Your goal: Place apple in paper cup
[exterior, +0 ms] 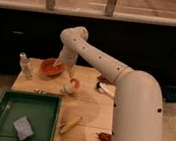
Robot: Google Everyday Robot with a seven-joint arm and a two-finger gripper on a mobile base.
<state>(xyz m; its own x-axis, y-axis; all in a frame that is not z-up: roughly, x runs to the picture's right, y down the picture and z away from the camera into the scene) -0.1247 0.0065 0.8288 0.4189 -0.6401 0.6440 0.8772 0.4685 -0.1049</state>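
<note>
The small white paper cup (71,87) lies on its side on the wooden table (92,111), just right of the orange bowl (51,67). A reddish-orange round thing, apparently the apple (73,84), shows in the cup's mouth. My gripper (69,72) hangs from the white arm (98,59) directly above the cup, close to its rim and beside the bowl's right edge.
A slim white bottle (25,65) stands at the table's left rear. A green tray (23,117) with a grey sponge (22,127) fills the front left. A yellow object (70,124), a small red object (103,136) and a dark item (102,83) lie on the table.
</note>
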